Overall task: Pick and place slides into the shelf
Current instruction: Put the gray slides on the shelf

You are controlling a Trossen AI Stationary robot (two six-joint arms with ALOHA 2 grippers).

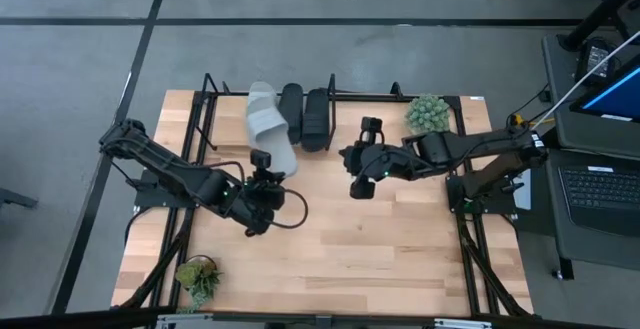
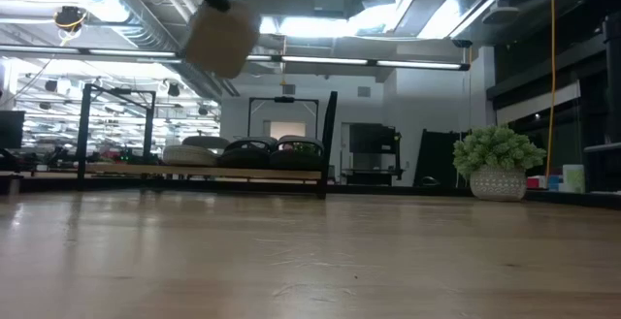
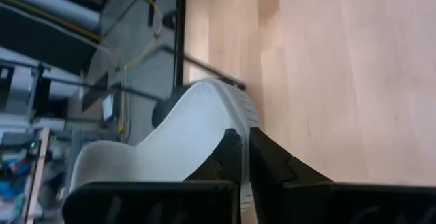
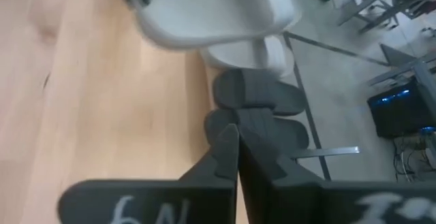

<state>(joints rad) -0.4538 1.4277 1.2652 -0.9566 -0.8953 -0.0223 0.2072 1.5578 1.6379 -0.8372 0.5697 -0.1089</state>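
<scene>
Over the near edge of the low black-rod shelf with its light wooden board (image 1: 330, 94), my left end effector (image 1: 262, 172) is pinched shut on the rim of a pale grey foam slide sandal with one wide strap (image 1: 272, 139), which it carries clear of the wooden bench (image 1: 400, 249). Three others already sit on the shelf: another pale grey slide (image 1: 262, 104) and two black rubbery slides (image 1: 303, 114) beside it. My right end effector (image 1: 362, 184) hangs mid-bench, closed on nothing.

What worries me is the grip: it bites only a thin edge, so the long sole could swing or slip free if I move sharply. The held sandal also hangs over the grey one already shelved, and lowering it there would stack or knock the row; the free slot looks, as far as I can judge from above, to be at the left end. The slide looks soft, ribbed and light, slightly tilted.
</scene>
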